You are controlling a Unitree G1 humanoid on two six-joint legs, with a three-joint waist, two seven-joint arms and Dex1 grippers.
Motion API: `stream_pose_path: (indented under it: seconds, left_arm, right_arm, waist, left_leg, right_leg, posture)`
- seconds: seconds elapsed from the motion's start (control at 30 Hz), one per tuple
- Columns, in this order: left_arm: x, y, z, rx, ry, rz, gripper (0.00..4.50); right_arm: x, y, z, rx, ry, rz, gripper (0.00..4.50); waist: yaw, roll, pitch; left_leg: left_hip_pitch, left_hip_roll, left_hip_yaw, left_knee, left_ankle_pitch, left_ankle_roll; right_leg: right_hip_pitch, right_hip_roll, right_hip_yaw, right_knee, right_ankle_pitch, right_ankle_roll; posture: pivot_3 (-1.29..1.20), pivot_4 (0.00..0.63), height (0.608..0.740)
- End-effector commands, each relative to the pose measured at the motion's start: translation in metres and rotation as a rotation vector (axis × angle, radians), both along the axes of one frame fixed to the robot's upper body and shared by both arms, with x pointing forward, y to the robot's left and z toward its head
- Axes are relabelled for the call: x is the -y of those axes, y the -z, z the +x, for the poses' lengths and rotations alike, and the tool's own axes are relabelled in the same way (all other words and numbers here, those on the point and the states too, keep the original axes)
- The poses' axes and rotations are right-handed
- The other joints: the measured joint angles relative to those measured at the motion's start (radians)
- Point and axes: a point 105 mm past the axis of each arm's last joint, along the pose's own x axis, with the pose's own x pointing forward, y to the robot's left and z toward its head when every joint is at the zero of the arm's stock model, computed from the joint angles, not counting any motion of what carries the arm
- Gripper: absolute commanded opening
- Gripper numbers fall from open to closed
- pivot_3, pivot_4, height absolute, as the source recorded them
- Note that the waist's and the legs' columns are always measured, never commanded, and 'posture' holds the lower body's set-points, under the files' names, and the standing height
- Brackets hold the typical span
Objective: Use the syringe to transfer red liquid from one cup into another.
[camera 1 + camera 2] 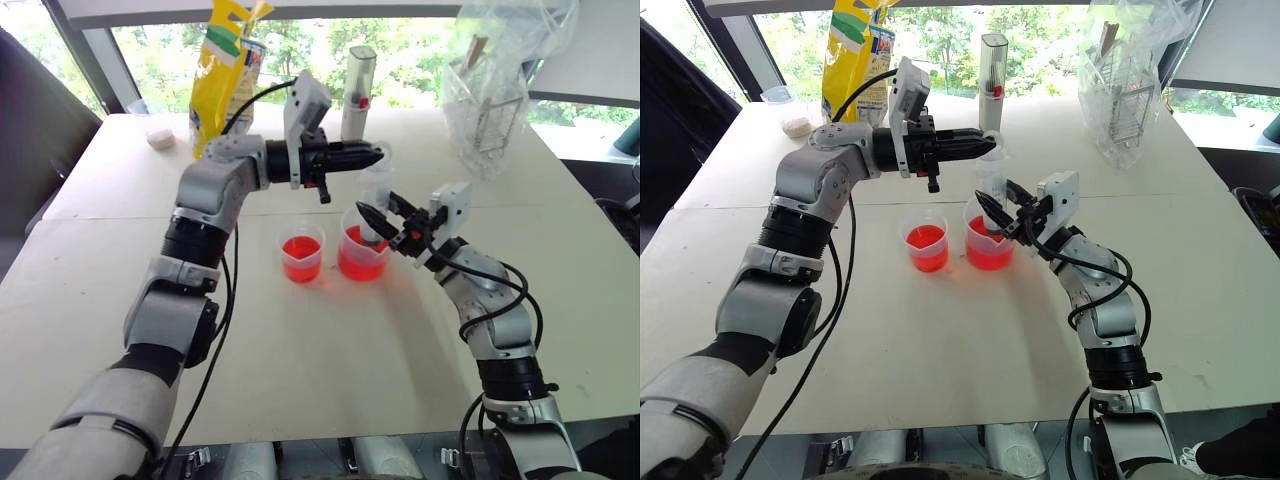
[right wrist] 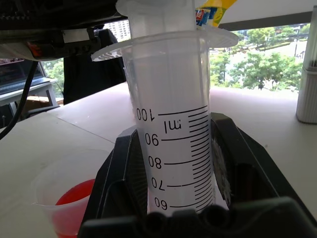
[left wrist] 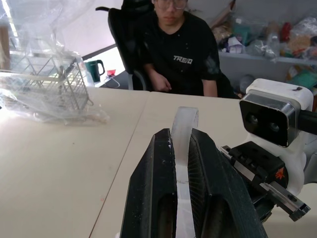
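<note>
Left arm reaches across white table [image 1: 300, 400], forearm level; left gripper [image 1: 372, 154] clamped on ring-shaped plunger handle atop large clear plastic syringe [image 1: 376, 200]. Right arm bent up from table edge; right gripper [image 1: 382, 217] clamped on syringe barrel. Syringe upright, tip down inside larger clear spouted measuring cup [image 1: 362, 255], partly filled with bright translucent red liquid [image 1: 358, 266]. Smaller, narrower clear plastic cup [image 1: 302, 252] just beside it, also holding red liquid.
</note>
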Motion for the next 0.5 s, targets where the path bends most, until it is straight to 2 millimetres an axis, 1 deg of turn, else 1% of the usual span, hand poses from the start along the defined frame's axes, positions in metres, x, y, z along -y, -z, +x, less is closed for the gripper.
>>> stream_pose_path:
  seconds: [0.03, 0.5]
  left_arm:
    - [-0.0119, -0.0719, -0.0058, 0.234, -0.058, -0.119, 0.12]
    - [-0.0143, -0.0763, -0.0038, 0.248, -0.067, -0.129, 0.12]
  right_arm:
    - [-0.0194, 0.0229, -0.0133, -0.071, -0.117, -0.063, 1.4]
    - [-0.0222, 0.0226, -0.0145, -0.069, -0.126, -0.064, 1.4]
  waist:
    - [0.0, 0.0, 0.0]
    - [0.0, 0.0, 0.0]
  left_leg:
    - [0.0, 0.0, 0.0, 0.0, 0.0, 0.0]
    - [0.0, 0.0, 0.0, 0.0, 0.0, 0.0]
  right_leg:
    - [0.0, 0.0, 0.0, 0.0, 0.0, 0.0]
    - [0.0, 0.0, 0.0, 0.0, 0.0, 0.0]
  posture:
    - [0.0, 0.15, 0.74]
    - [0.0, 0.15, 0.74]
